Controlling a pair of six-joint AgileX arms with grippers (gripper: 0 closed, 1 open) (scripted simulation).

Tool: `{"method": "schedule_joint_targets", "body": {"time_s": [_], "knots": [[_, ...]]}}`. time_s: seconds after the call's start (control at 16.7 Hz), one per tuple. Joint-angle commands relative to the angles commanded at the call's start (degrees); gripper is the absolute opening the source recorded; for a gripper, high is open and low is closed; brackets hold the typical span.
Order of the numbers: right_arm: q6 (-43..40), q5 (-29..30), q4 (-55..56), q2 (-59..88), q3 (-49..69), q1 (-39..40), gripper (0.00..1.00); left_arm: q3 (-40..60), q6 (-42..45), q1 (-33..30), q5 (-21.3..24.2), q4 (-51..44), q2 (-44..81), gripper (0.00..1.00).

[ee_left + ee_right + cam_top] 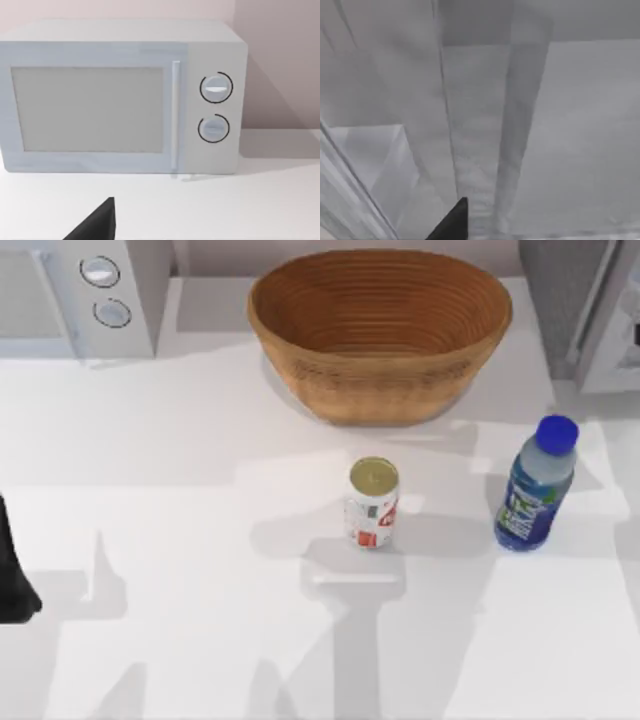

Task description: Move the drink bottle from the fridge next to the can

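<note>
The L tool (95,225) was a dark tip low in the left wrist view, just above the white worktop (225,210). Can't tell if it was spread or pressed together. It held nothing I could see. In front of it, a bit away, stood the white microwave (120,97) w/ its door shut and two round knobs one over the other. In the top view the L arm (15,575) was a dark shape at the far left edge of the worktop (200,490), well apart from the task things.

The R tool (451,222) was a dark tip too, close to flat grey faces (560,125). Can't tell which part they were. Can't tell its state either: spread or pressed together, no way to say.

The can (372,503) stood upright near the middle of the worktop, gold top up, red marks on its side. The drink bottle (536,485) stood upright on the worktop to the can's right, blue cap on top. It was near the can but not touching; bare worktop showed btw them. It was taller than the can.

Behind the can sat a big brown woven basket (380,335). The microwave (80,295) was in the back left corner. The grey fridge (560,300) was in the back right corner, behind the bottle, w/ its pale door panel (620,325) at the right edge.
</note>
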Motion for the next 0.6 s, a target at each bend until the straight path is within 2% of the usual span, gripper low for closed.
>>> {"method": "schedule_joint_targets", "body": {"time_s": [0.6], "knots": [[0.03, 0.39, -4.75, 18.03, 22.82, 0.17, 1.00, 0.00, 0.00, 0.00, 0.00, 0.00, 0.00, 1.00]]}}
